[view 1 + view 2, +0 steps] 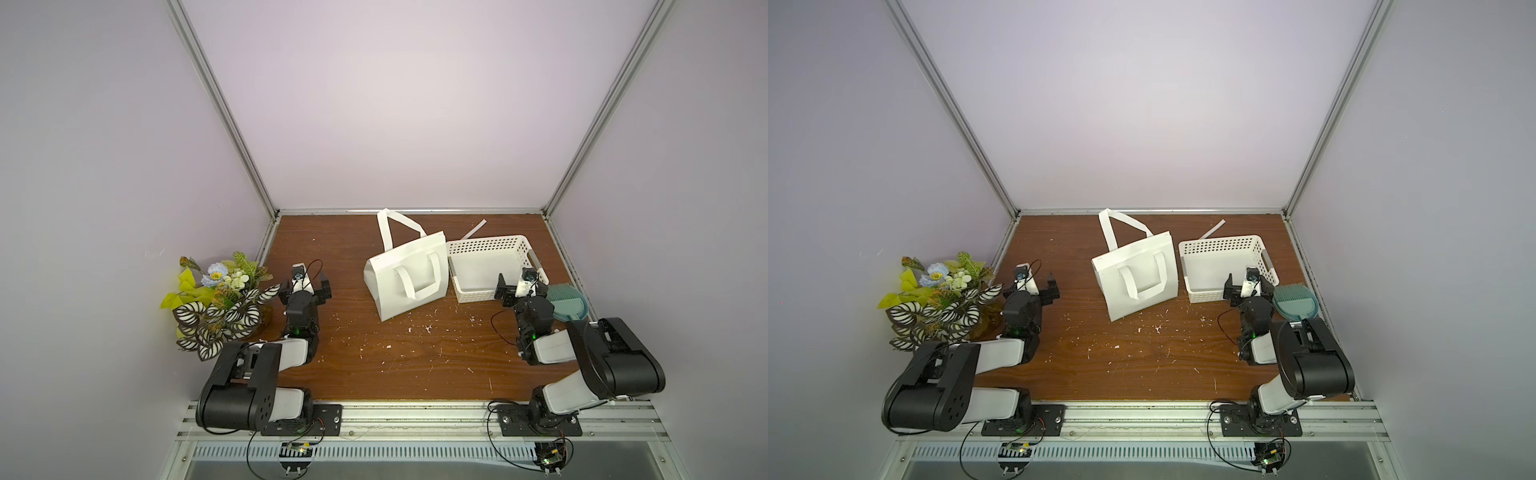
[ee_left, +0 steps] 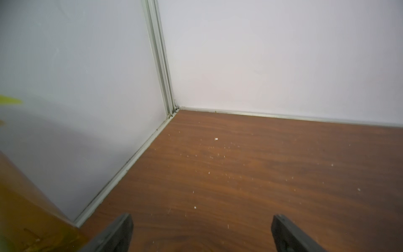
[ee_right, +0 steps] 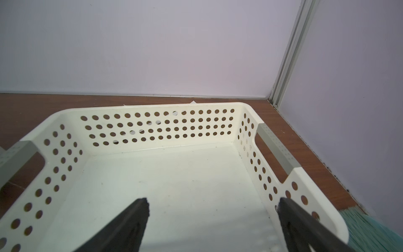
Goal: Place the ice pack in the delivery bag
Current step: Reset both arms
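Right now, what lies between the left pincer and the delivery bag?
Between the left pincer and the bag there is only bare wooden tabletop, as both top views show.

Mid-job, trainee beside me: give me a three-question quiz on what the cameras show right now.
1. True or false: the ice pack lies in the white basket.
2. Multiple choice: the left claw and the right claw are A) both open, B) both shut, C) open on the left only.
3. Fill in: by the robot's own sides, the delivery bag sits on the basket's ___ side.

Key
1. False: the basket is empty, and no ice pack shows in any view.
2. A: each wrist view shows the jaws wide apart with nothing between them.
3. Left.
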Available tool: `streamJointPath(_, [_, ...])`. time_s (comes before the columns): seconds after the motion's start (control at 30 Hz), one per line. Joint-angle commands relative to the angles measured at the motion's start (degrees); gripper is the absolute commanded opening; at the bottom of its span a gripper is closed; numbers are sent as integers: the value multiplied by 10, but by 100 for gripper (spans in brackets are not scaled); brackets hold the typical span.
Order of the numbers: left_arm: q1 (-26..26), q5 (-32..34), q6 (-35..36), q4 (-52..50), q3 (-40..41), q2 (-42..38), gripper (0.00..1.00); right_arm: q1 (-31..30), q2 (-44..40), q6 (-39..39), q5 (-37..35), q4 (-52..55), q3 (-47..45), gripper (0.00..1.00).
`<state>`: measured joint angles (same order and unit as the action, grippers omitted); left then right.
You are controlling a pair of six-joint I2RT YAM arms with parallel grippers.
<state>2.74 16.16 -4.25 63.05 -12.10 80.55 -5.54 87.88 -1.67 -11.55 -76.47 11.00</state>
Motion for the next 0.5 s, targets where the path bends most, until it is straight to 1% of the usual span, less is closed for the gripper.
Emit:
streamJointPath(0.0, [-9,-52,17,110,14,55,100,1,3,0,7,1,8,99])
streamJointPath(0.03, [-9,-58,20,131,12,75,100,2,3,1,6,1,9,99])
streamJointPath(0.07, [-9,-56,23,132,7,84,100,2,3,0,6,1,9,99])
streamJointPath(0.47, [-11,-62,21,128,8,80,100,4,5,2,14,1,9,99])
